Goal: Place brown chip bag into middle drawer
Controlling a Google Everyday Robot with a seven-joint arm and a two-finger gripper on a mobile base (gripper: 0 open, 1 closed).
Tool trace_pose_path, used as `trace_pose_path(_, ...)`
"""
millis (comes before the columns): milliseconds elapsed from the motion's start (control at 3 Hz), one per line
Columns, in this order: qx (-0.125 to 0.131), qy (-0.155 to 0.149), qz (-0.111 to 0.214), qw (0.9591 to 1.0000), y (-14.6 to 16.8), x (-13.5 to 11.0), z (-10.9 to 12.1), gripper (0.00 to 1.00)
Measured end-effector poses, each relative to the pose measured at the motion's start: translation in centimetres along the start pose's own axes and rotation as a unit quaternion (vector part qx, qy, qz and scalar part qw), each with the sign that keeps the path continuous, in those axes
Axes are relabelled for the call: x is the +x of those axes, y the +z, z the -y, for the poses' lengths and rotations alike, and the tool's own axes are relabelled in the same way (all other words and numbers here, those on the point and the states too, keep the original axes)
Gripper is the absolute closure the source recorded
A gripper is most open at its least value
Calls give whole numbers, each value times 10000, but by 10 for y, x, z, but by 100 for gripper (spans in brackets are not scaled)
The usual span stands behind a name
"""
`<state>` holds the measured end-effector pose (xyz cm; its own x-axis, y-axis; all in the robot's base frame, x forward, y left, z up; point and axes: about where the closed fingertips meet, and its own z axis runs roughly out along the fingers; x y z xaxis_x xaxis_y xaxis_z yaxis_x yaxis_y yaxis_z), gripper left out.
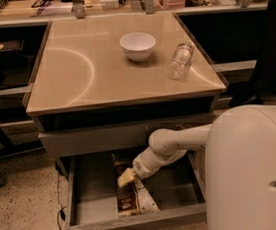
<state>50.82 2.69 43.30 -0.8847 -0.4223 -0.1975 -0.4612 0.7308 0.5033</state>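
Observation:
The brown chip bag point(128, 191) lies lengthwise on the floor of the open middle drawer point(91, 191), a shallow grey tray pulled out under the table. My gripper point(125, 178) reaches down into the drawer from the right on a white arm. It sits right over the bag's upper half and seems to touch it. The bag's far end is hidden under the drawer above.
A tall-fronted grey drawer point(99, 137) sits shut just above the open one. On the tan tabletop point(80, 75) stand a white bowl point(137, 45) and a clear bottle lying on its side point(180, 60). My white body point(250, 171) fills the lower right.

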Motion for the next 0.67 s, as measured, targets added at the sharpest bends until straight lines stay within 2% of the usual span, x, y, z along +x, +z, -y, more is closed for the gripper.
trace_pose_path(333,0,0,-1,10000,0,0,0,0)
trace_pose_path(667,0,0,-1,10000,0,0,0,0)
